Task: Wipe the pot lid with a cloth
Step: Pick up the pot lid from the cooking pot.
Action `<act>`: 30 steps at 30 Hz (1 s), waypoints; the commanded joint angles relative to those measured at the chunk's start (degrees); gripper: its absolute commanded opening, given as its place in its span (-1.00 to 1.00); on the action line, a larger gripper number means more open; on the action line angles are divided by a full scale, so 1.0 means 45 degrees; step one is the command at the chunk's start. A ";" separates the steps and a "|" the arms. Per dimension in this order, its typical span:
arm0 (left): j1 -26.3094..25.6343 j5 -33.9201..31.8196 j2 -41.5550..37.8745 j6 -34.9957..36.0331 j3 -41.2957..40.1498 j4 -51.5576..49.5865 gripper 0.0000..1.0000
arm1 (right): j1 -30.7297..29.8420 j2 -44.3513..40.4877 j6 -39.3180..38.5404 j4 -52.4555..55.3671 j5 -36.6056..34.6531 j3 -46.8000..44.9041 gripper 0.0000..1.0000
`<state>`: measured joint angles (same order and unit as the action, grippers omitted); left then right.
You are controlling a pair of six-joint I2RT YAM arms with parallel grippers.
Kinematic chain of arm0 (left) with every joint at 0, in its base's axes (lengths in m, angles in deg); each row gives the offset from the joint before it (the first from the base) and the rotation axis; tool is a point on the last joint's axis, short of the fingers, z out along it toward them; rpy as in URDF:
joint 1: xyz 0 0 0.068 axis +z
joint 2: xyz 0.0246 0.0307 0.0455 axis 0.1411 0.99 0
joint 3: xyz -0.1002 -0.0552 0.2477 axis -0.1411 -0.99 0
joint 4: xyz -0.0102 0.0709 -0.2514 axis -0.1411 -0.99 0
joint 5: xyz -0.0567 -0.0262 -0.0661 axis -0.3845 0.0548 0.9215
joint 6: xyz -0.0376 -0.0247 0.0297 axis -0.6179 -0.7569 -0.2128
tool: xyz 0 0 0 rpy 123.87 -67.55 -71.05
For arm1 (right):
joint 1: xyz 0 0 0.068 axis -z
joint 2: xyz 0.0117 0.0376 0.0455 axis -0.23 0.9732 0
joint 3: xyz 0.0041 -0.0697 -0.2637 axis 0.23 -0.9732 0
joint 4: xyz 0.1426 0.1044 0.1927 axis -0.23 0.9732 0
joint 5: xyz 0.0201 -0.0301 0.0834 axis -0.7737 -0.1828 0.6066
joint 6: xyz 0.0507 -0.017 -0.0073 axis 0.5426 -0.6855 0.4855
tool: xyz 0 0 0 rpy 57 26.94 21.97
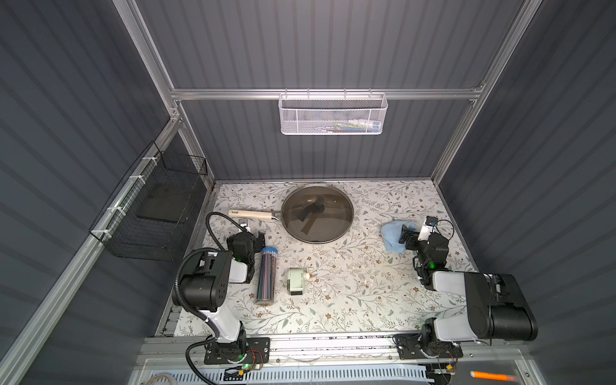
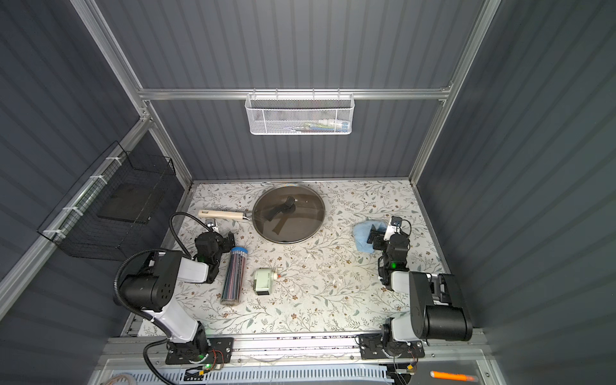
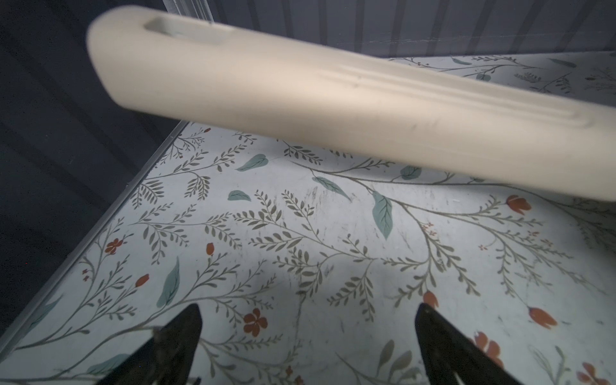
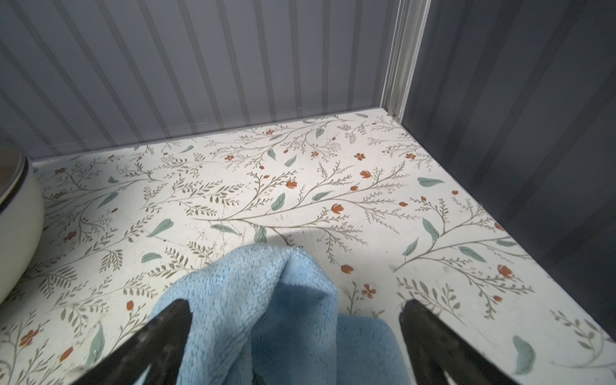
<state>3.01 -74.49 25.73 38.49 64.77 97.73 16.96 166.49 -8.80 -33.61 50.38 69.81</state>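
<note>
Pot lid [image 1: 333, 220] sits on pan [image 4: 16, 233] near back wall, black lid handle [image 1: 313, 210] up. Cloth [image 1: 390, 236] lies crumpled on floral table [image 1: 350, 293], well right of lid, apart from it. Right gripper [image 4: 296, 306] at cloth, jaws spread wide, cloth bunched between them, not pinched. Left gripper [image 3: 310, 308] left of lid, just in front of pan's pale handle [image 3: 333, 110], jaws wide apart, holding nothing. Clear tube with blue cap [image 1: 266, 275] and small pale-green device [image 1: 296, 281] lie in front of lid.
</note>
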 commanded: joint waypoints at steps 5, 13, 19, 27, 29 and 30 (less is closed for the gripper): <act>-0.0038 0.0397 -0.4173 -0.2636 0.3713 -0.9283 1.00 | -0.0071 -0.4962 0.2151 0.7700 0.0897 0.2948 0.98; -0.0998 0.2229 -0.7139 -0.5955 0.6885 -1.5498 0.99 | -0.0653 -0.6577 0.8241 1.1758 0.5527 0.5381 0.98; -0.2821 0.4821 -0.7660 -0.9731 0.6612 -1.4158 0.99 | -0.4023 -0.6486 1.0875 1.0963 0.5111 0.5346 0.98; -0.5725 0.5213 -0.6141 -1.1001 0.6438 -1.1360 0.99 | -0.4733 -0.6595 1.1355 0.9217 0.4322 0.4782 0.98; -0.5682 0.5266 -0.5368 -1.0966 0.7254 -1.2697 0.99 | -0.4448 -0.6017 1.1524 0.9412 0.4425 0.4968 0.98; -0.5682 0.5663 -0.5055 -1.0602 0.7548 -1.2643 0.99 | -0.4294 -0.5677 1.1535 0.9607 0.4568 0.5210 0.98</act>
<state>-23.00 -52.35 0.45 -8.87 94.26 41.86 -3.74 138.27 40.53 8.95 72.29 92.28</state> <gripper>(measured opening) 0.996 0.991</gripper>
